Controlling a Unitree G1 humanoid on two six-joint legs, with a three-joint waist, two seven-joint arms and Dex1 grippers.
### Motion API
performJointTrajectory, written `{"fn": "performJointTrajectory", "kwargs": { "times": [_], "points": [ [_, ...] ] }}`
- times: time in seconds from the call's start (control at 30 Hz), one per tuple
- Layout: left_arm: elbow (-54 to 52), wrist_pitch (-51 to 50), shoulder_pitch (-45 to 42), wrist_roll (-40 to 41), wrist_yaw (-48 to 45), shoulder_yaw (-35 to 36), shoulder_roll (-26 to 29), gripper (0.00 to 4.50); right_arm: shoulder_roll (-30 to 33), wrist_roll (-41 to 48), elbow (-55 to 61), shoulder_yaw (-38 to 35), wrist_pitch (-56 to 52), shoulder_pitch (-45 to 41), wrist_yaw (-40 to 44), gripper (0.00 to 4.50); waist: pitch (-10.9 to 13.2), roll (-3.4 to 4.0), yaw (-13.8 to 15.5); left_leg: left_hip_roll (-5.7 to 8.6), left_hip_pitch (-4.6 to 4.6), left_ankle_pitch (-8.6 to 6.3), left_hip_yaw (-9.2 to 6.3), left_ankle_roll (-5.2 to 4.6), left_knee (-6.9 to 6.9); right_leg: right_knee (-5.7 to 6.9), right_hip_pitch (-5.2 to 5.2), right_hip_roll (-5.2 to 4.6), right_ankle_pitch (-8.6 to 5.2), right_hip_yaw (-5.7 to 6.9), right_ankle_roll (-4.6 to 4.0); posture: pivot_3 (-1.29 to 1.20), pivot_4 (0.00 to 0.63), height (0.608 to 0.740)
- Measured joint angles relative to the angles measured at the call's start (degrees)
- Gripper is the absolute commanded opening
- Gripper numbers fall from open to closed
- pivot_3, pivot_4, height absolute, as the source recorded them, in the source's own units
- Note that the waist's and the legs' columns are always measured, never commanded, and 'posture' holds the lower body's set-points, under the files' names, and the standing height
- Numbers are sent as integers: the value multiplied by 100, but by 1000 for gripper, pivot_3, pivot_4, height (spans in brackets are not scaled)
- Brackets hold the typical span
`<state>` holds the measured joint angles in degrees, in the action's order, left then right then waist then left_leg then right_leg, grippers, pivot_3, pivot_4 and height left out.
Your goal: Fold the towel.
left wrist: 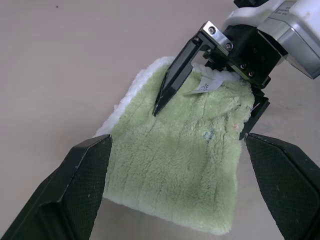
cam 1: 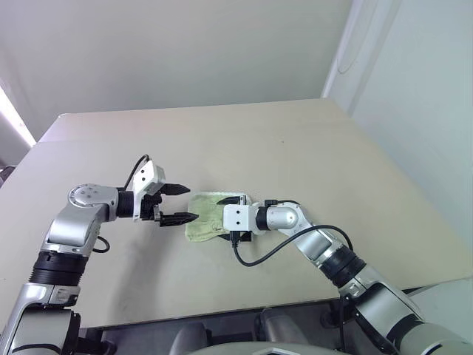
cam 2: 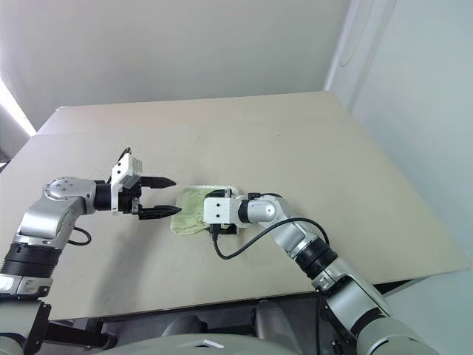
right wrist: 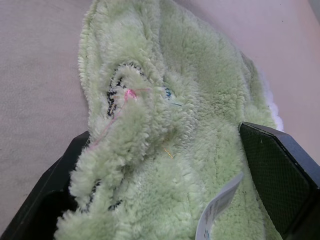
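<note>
Nearest, the right gripper (cam 1: 240,200) has its black fingers spread astride the folded light yellow-green terry towel (cam 1: 203,222) lying mid-front on the beige table (cam 1: 295,140), while the left gripper (cam 1: 182,203), fingers also spread, hovers just beside the towel's left edge.

Even, soft lighting; bright glare at the left edge; faint shadows on the table (cam 1: 295,148); near fingers blurred.
</note>
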<state>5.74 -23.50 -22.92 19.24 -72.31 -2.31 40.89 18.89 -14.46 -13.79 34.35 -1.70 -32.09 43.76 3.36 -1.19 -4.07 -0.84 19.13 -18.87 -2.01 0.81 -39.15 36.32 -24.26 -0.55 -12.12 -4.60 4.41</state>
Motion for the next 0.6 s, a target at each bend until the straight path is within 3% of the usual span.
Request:
{"fn": "performJointTrajectory", "kwargs": {
  "times": [0.23,0.47,0.53,0.6],
  "points": [
    [-43,-82,-59,6,24,-72,3,4472,7,-17,105,0,-56,26,11,4266,0,0,-2,0,5,0,0,0,0,-2,-3,0,0,0,0,0,0,712],
    [-23,-78,-166,4,20,-87,3,4500,-69,-225,44,5,-175,46,-93,1848,1,1,-2,0,12,0,0,0,0,-3,-10,0,0,0,0,0,0,712],
    [9,-57,-168,-1,11,-92,3,4500,-94,-264,2,-1,-193,46,-183,1409,1,2,-2,0,14,0,0,0,0,-3,-12,0,0,0,-1,0,0,712],
    [69,-13,-174,-3,-1,-93,3,4500,-100,-286,-3,-6,-213,45,-240,1254,1,2,-2,0,16,0,0,0,1,-4,-13,0,0,0,0,0,0,712]
  ]
}}
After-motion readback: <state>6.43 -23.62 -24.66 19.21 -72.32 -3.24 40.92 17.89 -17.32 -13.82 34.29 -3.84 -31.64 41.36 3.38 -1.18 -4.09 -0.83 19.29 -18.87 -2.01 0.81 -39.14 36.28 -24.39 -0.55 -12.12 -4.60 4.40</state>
